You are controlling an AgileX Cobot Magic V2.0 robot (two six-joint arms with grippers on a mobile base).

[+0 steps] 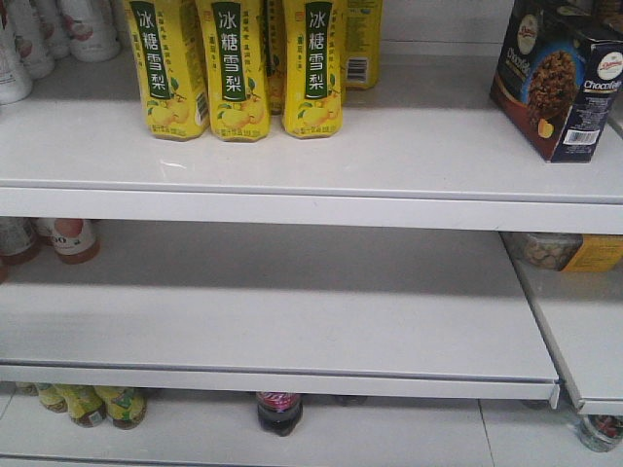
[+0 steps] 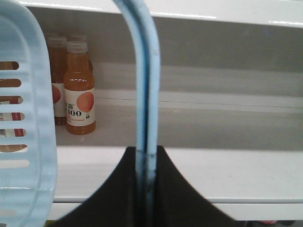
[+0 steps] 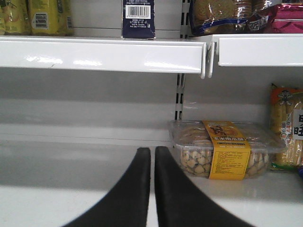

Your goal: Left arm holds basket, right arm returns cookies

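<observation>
White store shelves (image 1: pixel 292 185) hold the cookies (image 1: pixel 557 78) upright, already returned. Left gripper (image 2: pixel 144 189) clamps the basket (image 2: pixel 23 142) handle; right gripper (image 3: pixel 152 189), jaws together and empty, likely only needs to back away.

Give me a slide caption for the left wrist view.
Left gripper shut on the basket handle, facing shelved orange juice bottles.

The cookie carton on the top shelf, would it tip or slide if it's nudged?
The cookie carton stands upright and tall, near the shelf front edge, so a high nudge would probably tip it. It looks like light cardboard, likely sliding easily on the smooth glossy surface. Its walls may dent under a hard squeeze.
</observation>
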